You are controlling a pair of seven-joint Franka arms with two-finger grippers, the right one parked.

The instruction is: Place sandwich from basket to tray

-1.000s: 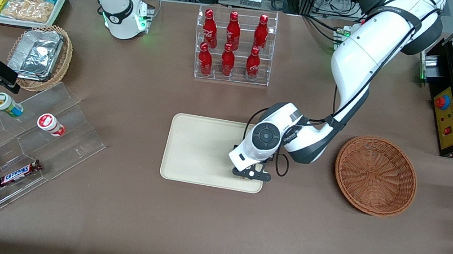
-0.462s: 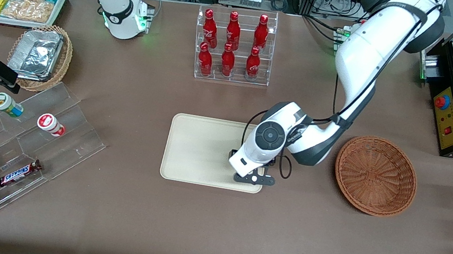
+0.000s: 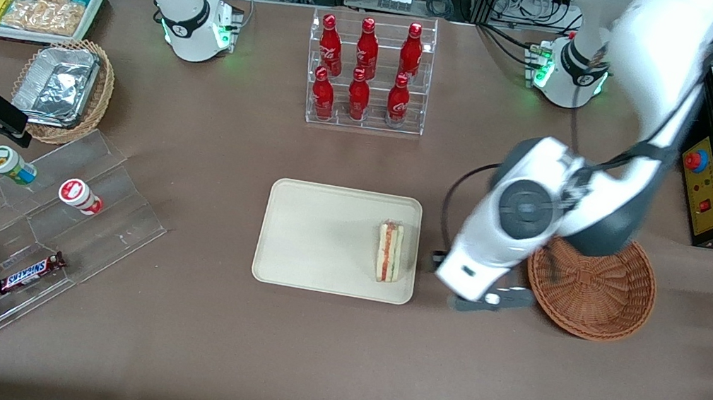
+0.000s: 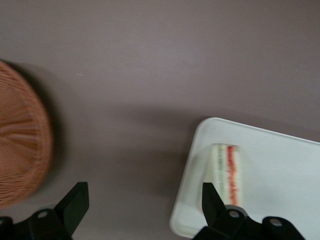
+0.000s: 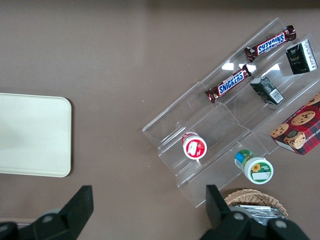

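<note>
From the front, the sandwich (image 3: pixel 389 251) sits on the tray (image 3: pixel 315 236), right at the tray's end nearest the basket (image 3: pixel 600 289), standing on edge with its red and green filling stripes facing up. The working arm's gripper (image 3: pixel 490 301) hangs over bare table between tray and basket, clear of the sandwich, its wrist housing overlapping the basket's rim from above; from this angle the fingers are tucked under the wrist. The basket itself holds nothing. Farther from the camera than the tray stands a clear rack of red bottles (image 3: pixel 366 73), and toward the parked arm's end of the table lie a tan wicker basket with a foil container (image 3: pixel 63 89) and a clear stepped stand (image 3: pixel 43 236) with candy bars. Over to the working wrist camera: here the two black fingers (image 4: pixel 74 205) are spread wide apart, nothing between them, only brown table and the tray's corner showing in the gap. The sandwich (image 4: pixel 227 172) rests just inside the tray's rim (image 4: pixel 192 165), close to one fingertip but not touched by it, and the basket (image 4: pixel 22 145) curves in at the edge of the picture. The parked wrist camera shows a corner of the tray (image 5: pixel 32 135) and the stepped stand (image 5: pixel 225 120) with its snacks.
</note>
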